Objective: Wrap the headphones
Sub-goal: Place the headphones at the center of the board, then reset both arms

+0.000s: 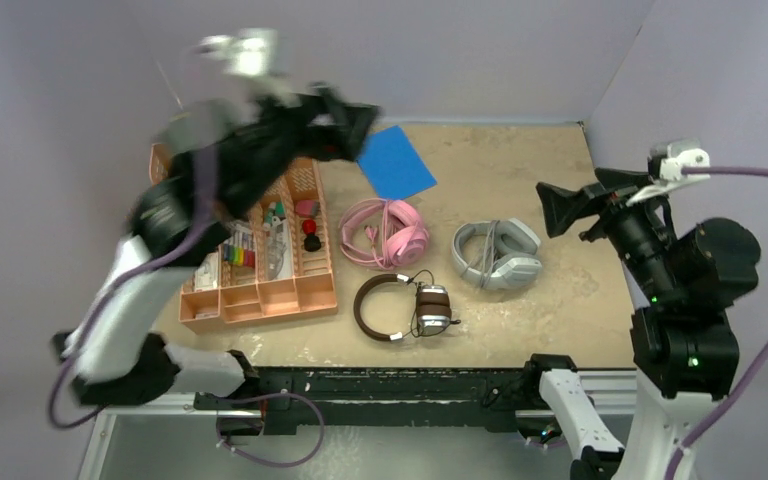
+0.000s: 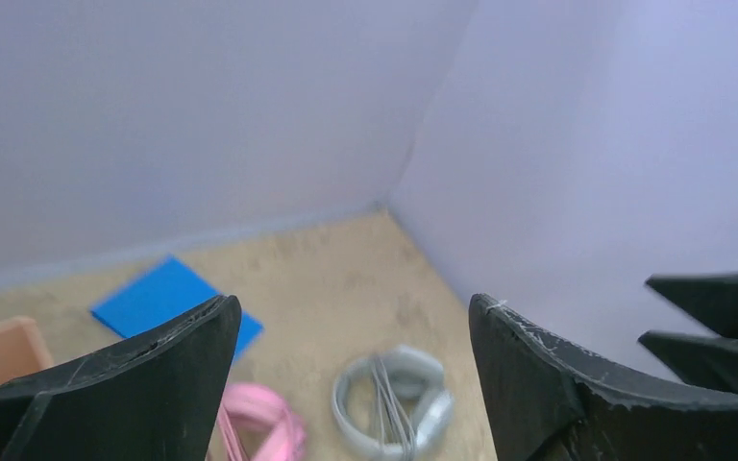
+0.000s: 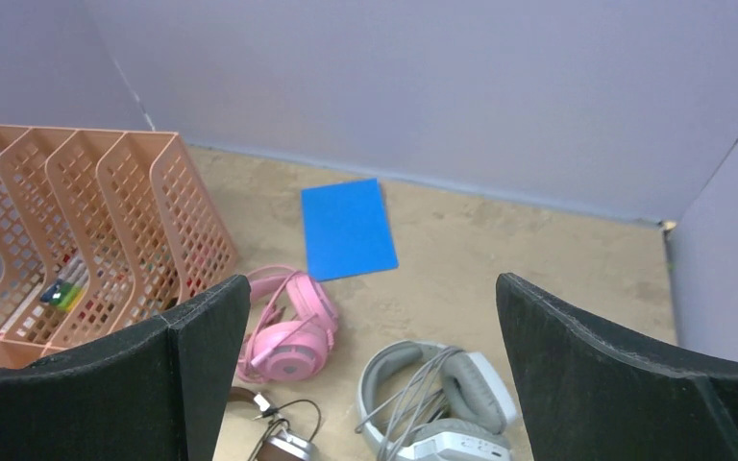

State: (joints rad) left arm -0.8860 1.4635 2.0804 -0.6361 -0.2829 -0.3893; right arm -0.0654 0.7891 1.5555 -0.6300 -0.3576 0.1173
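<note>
Count: three headsets, one blue sheet (image 1: 395, 162), one peach organiser (image 1: 315, 295).
Where: all on the surface (image 1: 550, 330). The pink headset (image 1: 385, 232) is beside the organiser, the brown-and-silver headset (image 1: 400, 308) nearest the arms, the grey headset (image 1: 498, 254) to the right.
Progress: pink and grey cords lie gathered on their headsets. The brown one's thin cord loops loosely, so it likely needs wrapping.
Hands: left pincer (image 1: 355, 128) is spread wide and empty, high over the organiser. Right pincer (image 1: 552, 210) is spread wide and empty.

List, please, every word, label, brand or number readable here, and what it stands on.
None is readable. The pink headset, brown-and-silver headset, light-grey headset and flat blue sheet show no legible marks; any print on small items in the peach plastic organiser is too small.
</note>
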